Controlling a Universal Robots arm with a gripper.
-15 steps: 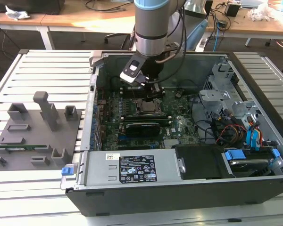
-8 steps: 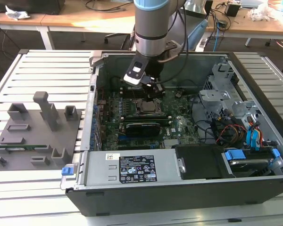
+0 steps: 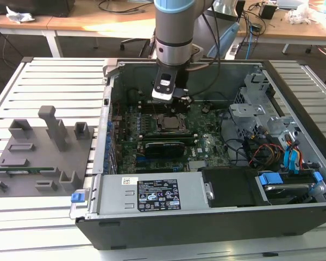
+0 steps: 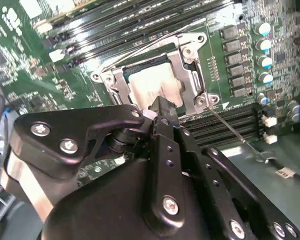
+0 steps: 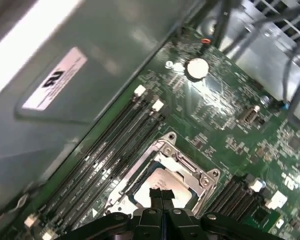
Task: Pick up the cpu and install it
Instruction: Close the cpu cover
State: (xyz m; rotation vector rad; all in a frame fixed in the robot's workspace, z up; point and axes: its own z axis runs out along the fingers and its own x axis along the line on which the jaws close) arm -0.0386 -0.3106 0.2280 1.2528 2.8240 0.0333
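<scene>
Note that the fingers (image 5: 156,195) are closed together on nothing just above the cpu (image 5: 165,179), which lies in the socket (image 5: 196,175) at lower centre of the first wrist view; any downward drift could skew it and bend pins

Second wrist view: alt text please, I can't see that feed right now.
A silver-grey square cpu lies flat inside a silver metal socket frame on a green circuit board. The tip of the black tool overlaps one edge of it; whether they touch cannot be told. Rows of black memory slots run beside the socket.
</scene>
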